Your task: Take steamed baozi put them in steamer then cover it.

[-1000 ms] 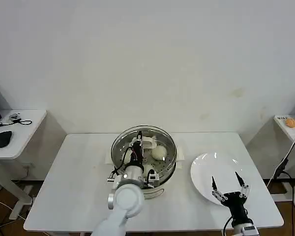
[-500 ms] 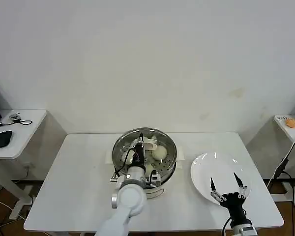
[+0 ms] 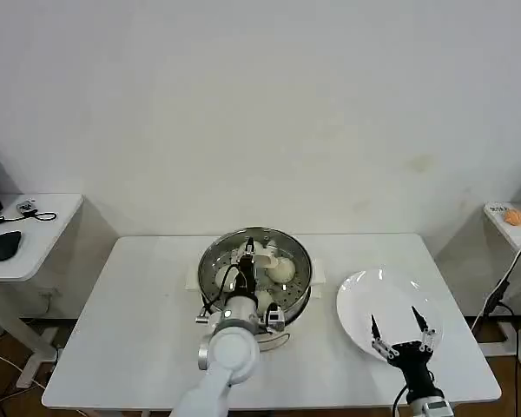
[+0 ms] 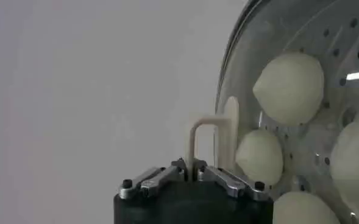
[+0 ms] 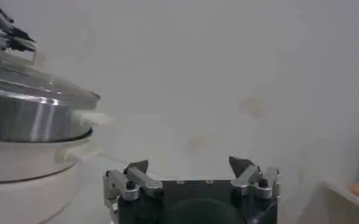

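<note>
The steamer (image 3: 254, 291) stands mid-table, a shiny steel pot on a white base. The glass cover (image 3: 282, 248) lies across its rim. My left gripper (image 3: 246, 258) is above it, shut on the cover's cream bar handle (image 4: 213, 131). Through the glass several creamy baozi (image 4: 289, 87) lie on the perforated tray (image 4: 344, 36). In the left wrist view the left gripper (image 4: 194, 172) has its jaws pinched on the handle's thin upright. My right gripper (image 3: 398, 334) hangs open over the plate's near edge, holding nothing. From the right wrist view the right gripper (image 5: 191, 167) faces the bare wall, with the steamer (image 5: 27, 122) and its cover (image 5: 33, 79) off to the left.
A bare white plate (image 3: 365, 295) lies on the table's right side. A low side table with a black mouse (image 3: 4, 246) stands at the left. Another side table at the right holds an orange object (image 3: 514, 217). The table's left half is bare.
The left gripper has lowered the cover from a raised, tilted pose down onto the steamer's rim. The right gripper has sunk slightly toward the table's front edge, still open.
</note>
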